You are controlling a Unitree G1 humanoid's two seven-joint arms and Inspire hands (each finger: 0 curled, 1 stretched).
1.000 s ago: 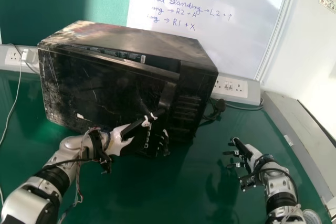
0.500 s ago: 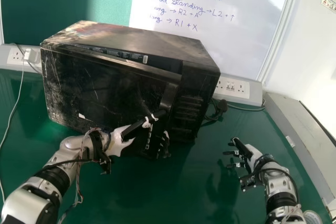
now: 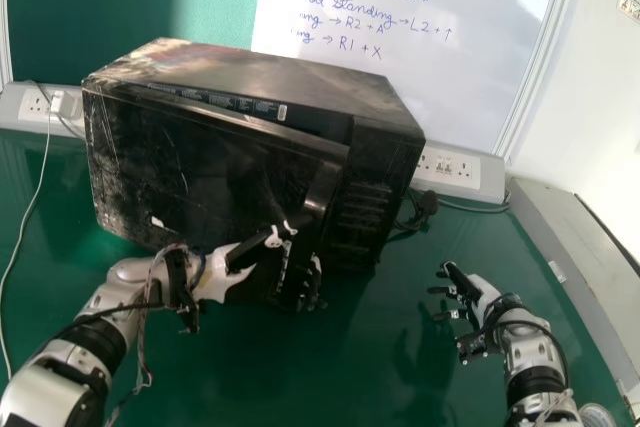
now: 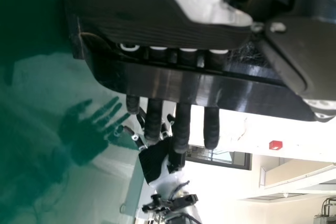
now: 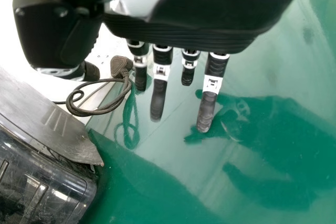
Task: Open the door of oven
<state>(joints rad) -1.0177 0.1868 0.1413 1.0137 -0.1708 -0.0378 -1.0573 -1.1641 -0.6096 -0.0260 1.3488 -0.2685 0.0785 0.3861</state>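
Left wrist view: left hand was closed, fingers near straight and tucked behind the glossy black door edge, thumb on the near side. A closed grip. Head view put it low on the free side of the door, which stood ajar with the label strip showing along the top. Microwave oven sat on the table, front toward the robot. Right hand hung open over the table, well apart from it. Plug and cable lay beside the oven.

My read on handling: door stiff, light enough to swing; scuffed plastic, probably slick. Best hold was that free edge, fingers hooked behind, higher up if reach allowed. Pulling low could twist the door, straight fingers could slip off, and a hard tug might drag the whole body.
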